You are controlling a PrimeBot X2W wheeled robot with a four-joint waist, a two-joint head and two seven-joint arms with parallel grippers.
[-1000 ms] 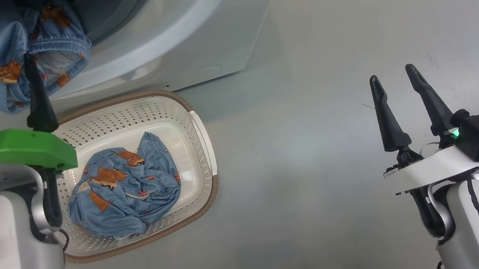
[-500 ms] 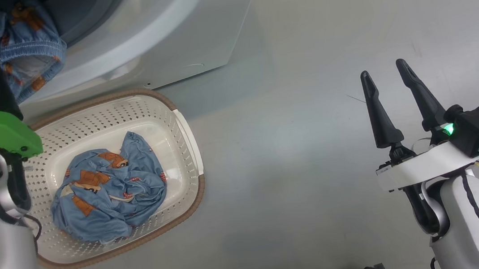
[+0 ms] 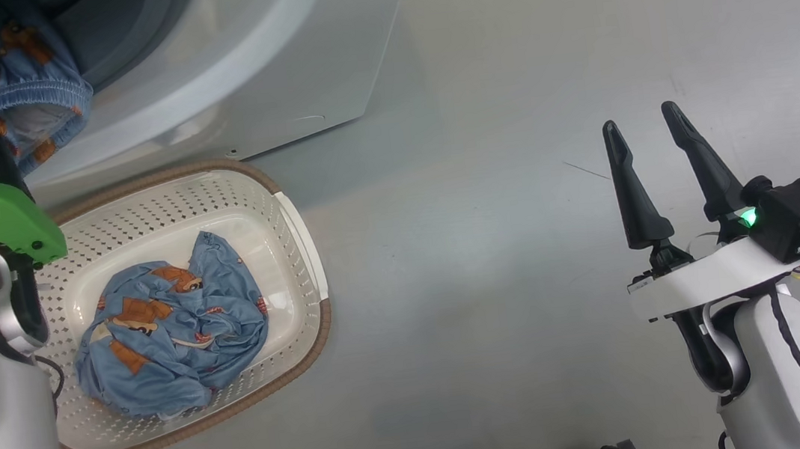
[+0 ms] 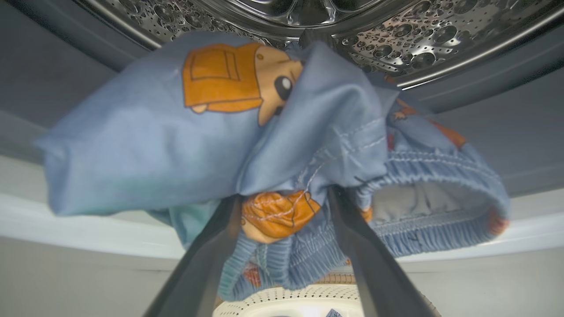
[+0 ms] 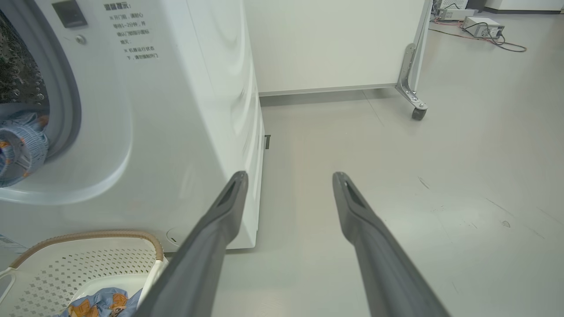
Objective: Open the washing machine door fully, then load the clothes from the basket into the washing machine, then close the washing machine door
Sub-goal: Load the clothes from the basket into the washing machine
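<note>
One white washing machine (image 3: pixel 261 59) fills the upper left. Past its corner edge a wide stretch of grey floor (image 3: pixel 509 257) opens to the right and runs back to a wheeled white partition (image 5: pixel 335 44). One cream perforated basket (image 3: pixel 142 209), brown-rimmed, sits on the floor just beside the machine's foot. We count two of the clothes, both light blue with orange-brown cartoon figures. One garment (image 3: pixel 171 333) lies crumpled in the basket. The second garment (image 4: pixel 145 149) droops over the grey lip below the steel drum (image 4: pixel 396 39), its elastic hem hanging outside. Our left jaws stand wide apart, dark fingers (image 4: pixel 200 259) flanking a fold of that hanging cloth without pinching it. Our right jaws gape just as wide over the floor, well apart from the basket, gripping nothing.
</note>
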